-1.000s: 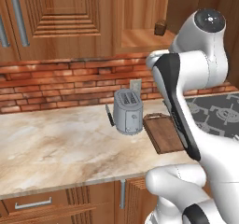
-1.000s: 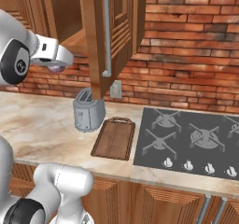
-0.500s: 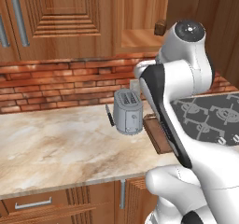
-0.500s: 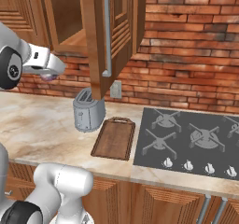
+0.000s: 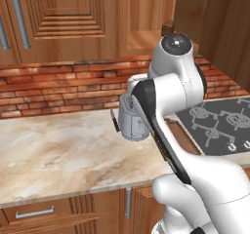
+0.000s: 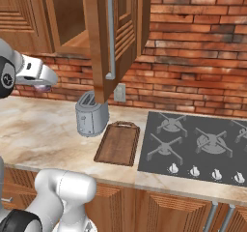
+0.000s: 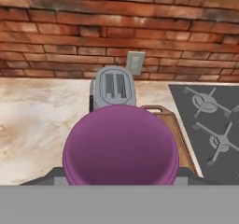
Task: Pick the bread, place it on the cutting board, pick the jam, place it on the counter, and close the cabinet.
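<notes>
jam: the purple jar (image 7: 120, 146) looms round and smooth at the bottom of the hand view, held right against the gripper (image 6: 42, 87), above the counter (image 7: 42, 120); its purple underside peeks below the hand in the right base view.
arm: the white arm (image 5: 168, 96) is folded high over the counter's front part, the hand stretched out level toward the back wall.
gripper: clamped on the jam; fingers hidden behind it.
cutting board: the cutting board (image 6: 118, 142) lies bare between the toaster (image 6: 90, 114) and the stovetop (image 6: 198, 146), near the counter's front edge.
cabinet: the cabinet (image 6: 112, 35) door stands swung open above the toaster.
bread: a small dark block (image 5: 168, 28) sits on the cabinet shelf.
</notes>
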Motion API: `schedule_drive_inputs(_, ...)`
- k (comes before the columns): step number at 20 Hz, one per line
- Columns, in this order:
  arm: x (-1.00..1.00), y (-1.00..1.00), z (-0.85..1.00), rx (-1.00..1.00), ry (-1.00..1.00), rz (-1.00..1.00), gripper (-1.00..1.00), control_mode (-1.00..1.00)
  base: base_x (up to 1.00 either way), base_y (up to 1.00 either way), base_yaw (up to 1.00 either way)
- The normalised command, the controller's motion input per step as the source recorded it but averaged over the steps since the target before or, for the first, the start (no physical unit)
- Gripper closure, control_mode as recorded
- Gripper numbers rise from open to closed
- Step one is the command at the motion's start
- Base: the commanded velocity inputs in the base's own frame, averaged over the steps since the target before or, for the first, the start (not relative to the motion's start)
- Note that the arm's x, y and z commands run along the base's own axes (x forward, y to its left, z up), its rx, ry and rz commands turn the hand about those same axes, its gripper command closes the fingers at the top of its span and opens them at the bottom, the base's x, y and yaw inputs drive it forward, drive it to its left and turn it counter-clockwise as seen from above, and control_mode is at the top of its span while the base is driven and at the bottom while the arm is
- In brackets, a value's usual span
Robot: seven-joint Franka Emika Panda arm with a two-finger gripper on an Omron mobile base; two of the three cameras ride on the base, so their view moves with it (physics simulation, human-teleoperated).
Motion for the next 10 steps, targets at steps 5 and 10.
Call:
schedule_drive_inputs(5,0.01,0.38,-0.32,0.0,0.02,0.0,1.0,-1.0,0.0,0.0,0.0)
schedule_drive_inputs(10,0.0,0.29,-0.28,0.0,0.0,0.0,1.0,-1.0,0.0,0.0,0.0)
